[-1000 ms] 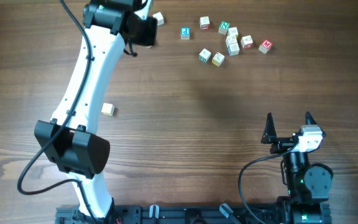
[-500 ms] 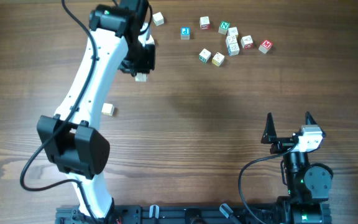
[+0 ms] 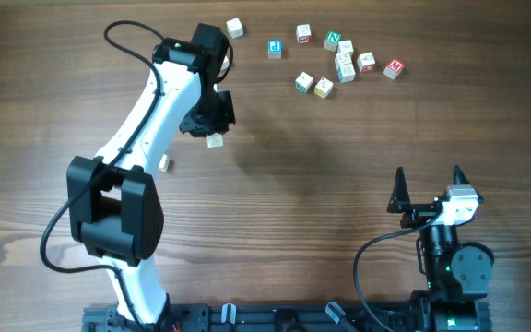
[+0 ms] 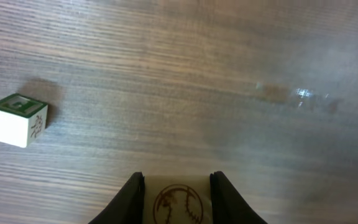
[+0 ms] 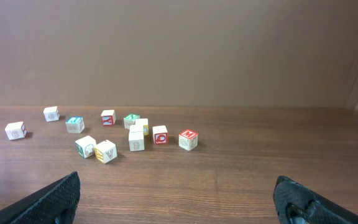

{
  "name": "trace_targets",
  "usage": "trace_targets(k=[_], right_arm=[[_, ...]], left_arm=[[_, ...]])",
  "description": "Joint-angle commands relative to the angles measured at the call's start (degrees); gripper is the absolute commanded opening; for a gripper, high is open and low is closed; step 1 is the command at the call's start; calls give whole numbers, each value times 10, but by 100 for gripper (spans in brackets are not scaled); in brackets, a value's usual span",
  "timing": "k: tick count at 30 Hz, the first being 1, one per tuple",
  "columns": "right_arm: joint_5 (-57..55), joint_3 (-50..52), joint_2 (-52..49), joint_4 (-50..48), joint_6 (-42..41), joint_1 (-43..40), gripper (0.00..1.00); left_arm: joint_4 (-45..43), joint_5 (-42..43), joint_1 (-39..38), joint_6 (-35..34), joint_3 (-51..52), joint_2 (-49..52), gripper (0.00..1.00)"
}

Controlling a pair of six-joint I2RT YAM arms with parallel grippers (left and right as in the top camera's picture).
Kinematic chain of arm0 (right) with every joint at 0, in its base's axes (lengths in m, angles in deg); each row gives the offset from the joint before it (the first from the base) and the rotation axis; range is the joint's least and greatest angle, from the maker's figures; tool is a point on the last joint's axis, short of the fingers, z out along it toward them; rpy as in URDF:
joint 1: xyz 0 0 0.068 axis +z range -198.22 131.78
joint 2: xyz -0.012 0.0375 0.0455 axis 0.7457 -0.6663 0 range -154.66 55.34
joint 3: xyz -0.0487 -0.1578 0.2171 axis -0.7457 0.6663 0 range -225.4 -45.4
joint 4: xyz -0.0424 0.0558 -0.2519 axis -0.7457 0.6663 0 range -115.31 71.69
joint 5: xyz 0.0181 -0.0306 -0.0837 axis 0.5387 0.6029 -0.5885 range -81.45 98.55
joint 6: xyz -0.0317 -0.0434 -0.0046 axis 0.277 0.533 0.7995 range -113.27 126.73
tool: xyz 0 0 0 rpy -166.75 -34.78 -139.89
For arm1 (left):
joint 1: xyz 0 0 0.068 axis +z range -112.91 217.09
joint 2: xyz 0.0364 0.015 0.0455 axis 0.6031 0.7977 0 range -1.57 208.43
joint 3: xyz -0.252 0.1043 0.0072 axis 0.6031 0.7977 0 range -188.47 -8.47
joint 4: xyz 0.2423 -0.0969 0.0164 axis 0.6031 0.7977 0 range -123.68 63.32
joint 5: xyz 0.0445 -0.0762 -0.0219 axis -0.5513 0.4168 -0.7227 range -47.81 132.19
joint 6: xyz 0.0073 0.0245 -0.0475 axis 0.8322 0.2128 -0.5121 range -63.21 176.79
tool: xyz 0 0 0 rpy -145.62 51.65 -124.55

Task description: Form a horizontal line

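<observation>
Markings: in the overhead view, the scattered coloured-letter cubes (image 3: 339, 57) near the far edge of the wooden table (image 3: 321, 184) included a green-lettered cube (image 3: 332, 41) reading N and a blue-lettered cube (image 3: 275, 49) reading d. The remaining letters were too small to read. The small cream wooden cube (image 4: 178, 205) in the left gripper (image 4: 178, 182) bore a brown round emblem resembling a stitched ball, with no letter legible. A green-framed cube (image 4: 17, 119) lay on the table to its left, well apart, and its mark was unreadable.

The left gripper was closed narrowly on the cream cube, one finger against each side. The right gripper (image 5: 176, 183) stood spread wide and held nothing.

The horizontal line was not yet formed. The held cube hung over bare table left of centre.

Compared with one second earlier, the left gripper had travelled from the table's far edge toward the middle. A plain cream cube (image 3: 164, 164), fully visible then, was partly covered by the arm. The right arm had not moved.
</observation>
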Motion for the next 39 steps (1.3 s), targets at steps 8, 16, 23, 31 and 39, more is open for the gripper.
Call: trace_targets(k=[8, 16, 23, 31, 39], right_arm=[[7, 1, 3, -2, 10, -2, 100], [7, 1, 3, -2, 10, -2, 100], [7, 1, 3, -2, 10, -2, 100], [7, 1, 3, -2, 10, -2, 100], [7, 1, 3, -2, 10, -2, 100]], left_arm=[[-107, -25, -6, -96, 113, -7, 19], [-158, -168, -6, -177, 178, -7, 16], [-158, -211, -6, -180, 179, -7, 23], [-173, -223, -6, -194, 179, -7, 28], [-185, -223, -7, -194, 232, -7, 33]])
